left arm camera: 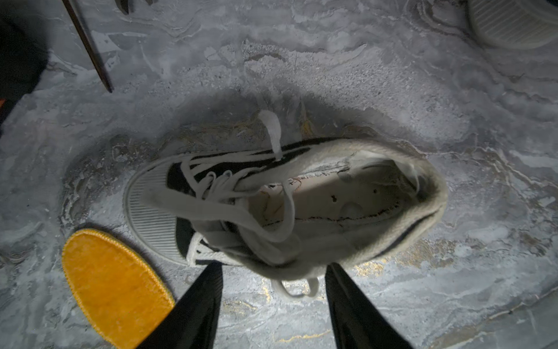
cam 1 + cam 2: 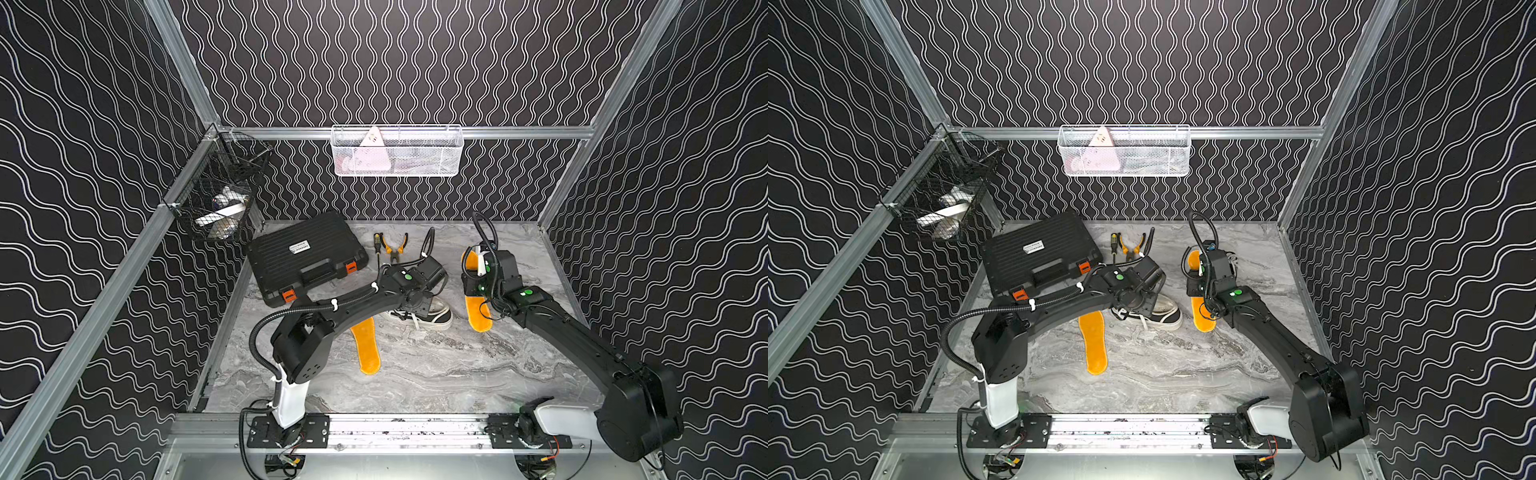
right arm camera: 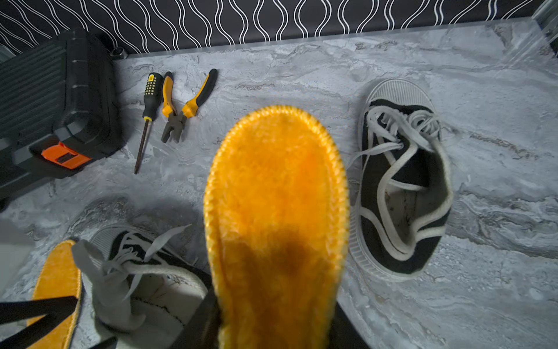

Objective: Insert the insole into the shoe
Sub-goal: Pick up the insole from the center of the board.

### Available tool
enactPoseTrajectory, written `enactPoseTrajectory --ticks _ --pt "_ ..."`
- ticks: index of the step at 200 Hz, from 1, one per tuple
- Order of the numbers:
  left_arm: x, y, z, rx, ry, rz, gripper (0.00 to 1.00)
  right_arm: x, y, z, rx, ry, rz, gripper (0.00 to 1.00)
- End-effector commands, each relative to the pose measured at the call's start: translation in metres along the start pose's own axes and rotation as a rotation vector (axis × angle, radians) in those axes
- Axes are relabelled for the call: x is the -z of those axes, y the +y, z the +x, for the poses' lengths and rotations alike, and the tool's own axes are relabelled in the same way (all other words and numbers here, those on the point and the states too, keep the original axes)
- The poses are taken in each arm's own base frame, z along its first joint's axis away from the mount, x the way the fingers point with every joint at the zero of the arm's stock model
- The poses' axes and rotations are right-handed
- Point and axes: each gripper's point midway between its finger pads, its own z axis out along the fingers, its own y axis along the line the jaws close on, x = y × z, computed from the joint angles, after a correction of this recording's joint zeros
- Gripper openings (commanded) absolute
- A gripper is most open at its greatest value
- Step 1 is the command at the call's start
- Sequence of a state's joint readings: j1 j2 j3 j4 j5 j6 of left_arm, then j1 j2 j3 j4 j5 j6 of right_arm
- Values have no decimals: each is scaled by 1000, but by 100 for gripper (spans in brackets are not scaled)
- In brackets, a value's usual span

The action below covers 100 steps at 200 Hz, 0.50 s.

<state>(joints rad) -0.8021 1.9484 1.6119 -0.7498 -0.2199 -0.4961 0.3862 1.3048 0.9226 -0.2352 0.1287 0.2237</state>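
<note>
Left wrist view, shoe (image 1: 302,199) empty inside, insole (image 1: 111,287) beside

toolbox (image 2: 305,257) back-left | pliers (image 2: 397,246) right of it | shoe (image 2: 428,318) between two insoles (image 2: 366,349)

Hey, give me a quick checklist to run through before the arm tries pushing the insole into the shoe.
1. Insole gripped by the right end effector: ok, held around its middle.
2. Shoe empty inside: ok, its bare inner sole shows.
3. Laces out of the opening: not ok, a loop lies across it.
4. Left end effector steadying the shoe: cannot tell; its fingers flank the collar edge.
5. Spare insole clear of the opening: ok, it lies flat beside the toe.
</note>
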Motion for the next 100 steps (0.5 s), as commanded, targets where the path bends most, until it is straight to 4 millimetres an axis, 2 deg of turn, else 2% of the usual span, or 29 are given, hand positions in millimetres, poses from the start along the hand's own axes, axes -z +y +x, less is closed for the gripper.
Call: enactPoseTrajectory --ticks 1,33,54,75,100 --pt "-7 9 -5 53 -8 -37 58 2 1 5 -12 16 -9 42" --pt "-15 13 -10 68 4 -38 55 3 1 9 -14 31 -16 42" --pt "-20 18 -8 64 15 -57 49 5 2 10 -16 35 -21 42" --pt "-20 20 -8 57 16 -50 35 8 6 13 -11 56 -44 41" --pt "-18 25 -11 42 27 5 13 15 15 23 -38 106 -101 40"
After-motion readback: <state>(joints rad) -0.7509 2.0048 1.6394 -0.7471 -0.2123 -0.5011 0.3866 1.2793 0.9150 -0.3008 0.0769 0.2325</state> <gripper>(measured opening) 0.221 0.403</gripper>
